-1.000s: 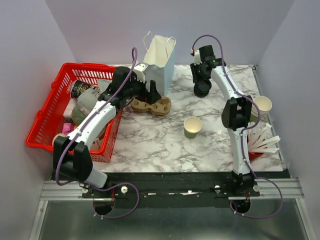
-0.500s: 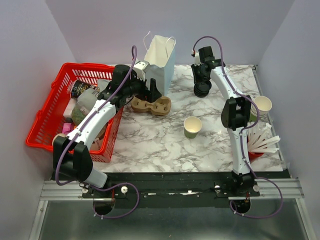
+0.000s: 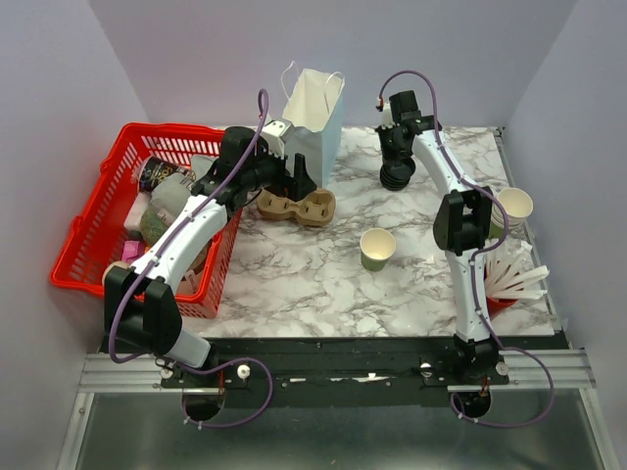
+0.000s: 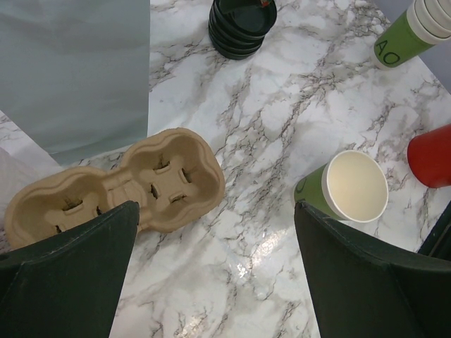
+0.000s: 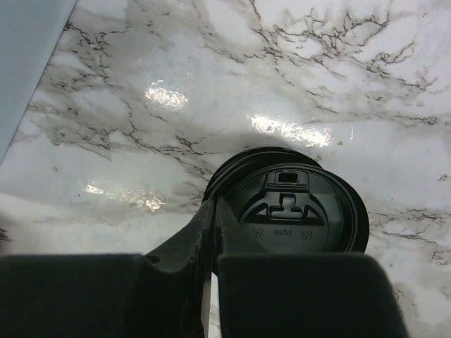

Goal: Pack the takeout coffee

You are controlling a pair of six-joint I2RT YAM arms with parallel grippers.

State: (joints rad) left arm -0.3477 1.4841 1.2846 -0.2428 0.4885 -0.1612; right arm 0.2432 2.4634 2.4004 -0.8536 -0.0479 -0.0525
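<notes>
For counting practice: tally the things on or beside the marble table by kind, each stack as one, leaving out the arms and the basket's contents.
Loose cups: 2 (green cup, red cup)
Stacks: 2 (cup stack, lid stack)
Carrier: 1
Bag: 1
Basket: 1
Total: 7

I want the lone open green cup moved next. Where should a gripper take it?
Pinch the green cup by its wall at the rim, one finger inside and one outside, coming straight down. It stands upright with its mouth open and empty, and nothing is touching it.
</notes>
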